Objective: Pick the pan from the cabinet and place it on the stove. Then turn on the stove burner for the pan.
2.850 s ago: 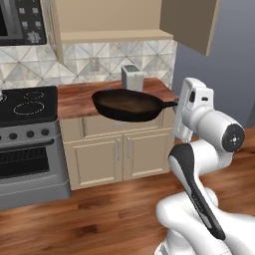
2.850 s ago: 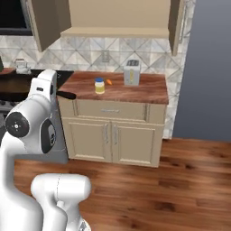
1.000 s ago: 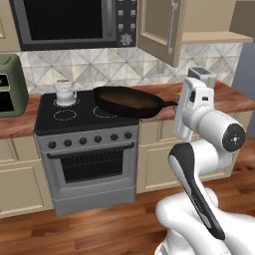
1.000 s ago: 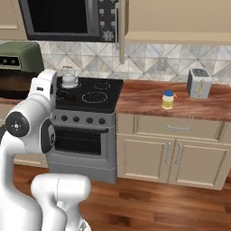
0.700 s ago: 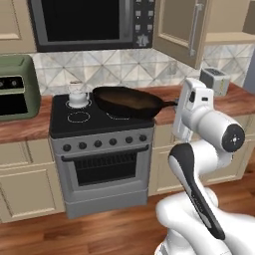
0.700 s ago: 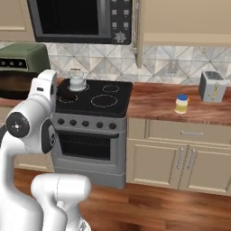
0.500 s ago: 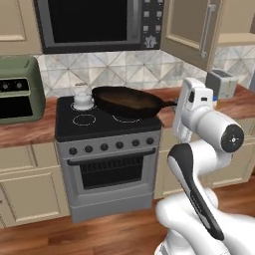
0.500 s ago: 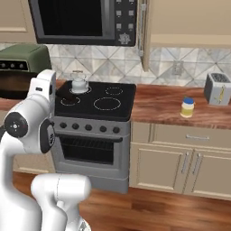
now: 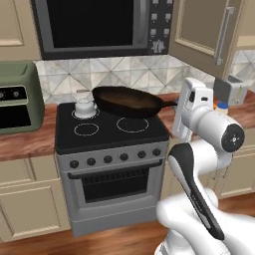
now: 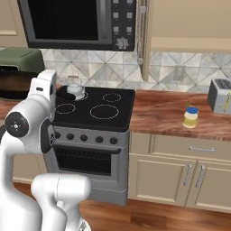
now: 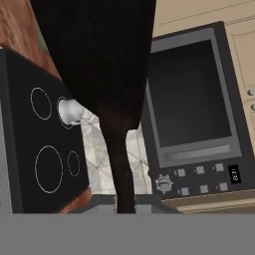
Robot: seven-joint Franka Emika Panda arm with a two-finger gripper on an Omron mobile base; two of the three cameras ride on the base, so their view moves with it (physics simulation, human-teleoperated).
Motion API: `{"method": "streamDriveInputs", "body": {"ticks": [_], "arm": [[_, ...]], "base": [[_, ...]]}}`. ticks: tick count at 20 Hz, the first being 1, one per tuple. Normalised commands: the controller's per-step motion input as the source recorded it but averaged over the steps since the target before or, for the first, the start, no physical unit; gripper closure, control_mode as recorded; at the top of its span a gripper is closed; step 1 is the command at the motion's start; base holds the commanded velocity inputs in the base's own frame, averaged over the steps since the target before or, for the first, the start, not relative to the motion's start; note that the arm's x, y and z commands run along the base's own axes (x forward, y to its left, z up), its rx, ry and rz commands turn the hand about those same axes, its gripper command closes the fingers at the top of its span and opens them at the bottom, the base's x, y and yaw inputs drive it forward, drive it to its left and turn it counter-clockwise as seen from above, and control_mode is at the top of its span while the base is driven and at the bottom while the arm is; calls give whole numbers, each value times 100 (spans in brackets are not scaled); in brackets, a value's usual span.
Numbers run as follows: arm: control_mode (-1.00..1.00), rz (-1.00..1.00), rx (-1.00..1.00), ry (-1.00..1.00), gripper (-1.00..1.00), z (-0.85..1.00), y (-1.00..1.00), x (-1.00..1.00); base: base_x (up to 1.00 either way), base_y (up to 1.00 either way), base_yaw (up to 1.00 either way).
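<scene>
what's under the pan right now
The pan, gripped by its handle, hangs above the back of the stove, beside the kettle. The front two ring outlines show clearly; the pan hides the back right ring in the left base view, but the right base view shows it bare.

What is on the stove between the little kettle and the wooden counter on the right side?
In the right base view, just bare black stove glass with white rings lies between the kettle and the counter.

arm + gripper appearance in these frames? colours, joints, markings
Glossy white rounded arm with a dark grey circular joint cap and a black band down the lower link. White boxy hand; the gripper has two small dark fingertips. No cables visible, but small white markings on the joint cap.
</scene>
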Motion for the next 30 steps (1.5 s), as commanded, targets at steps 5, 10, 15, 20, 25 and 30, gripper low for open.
{"method": "streamDriveInputs", "body": {"ticks": [5, 10, 15, 20, 25, 30], "arm": [[100, 0, 0, 0, 100, 0, 0, 0], [100, 0, 0, 0, 100, 0, 0, 0], [100, 0, 0, 0, 100, 0, 0, 0], [100, 0, 0, 0, 100, 0, 0, 0], [100, 0, 0, 0, 100, 0, 0, 0], [100, 0, 0, 0, 100, 0, 0, 0]], "base": [[44, 1, 0], [41, 0, 0], [48, 0, 0], [47, 0, 0], [42, 0, 0], [35, -7, -1]]}}
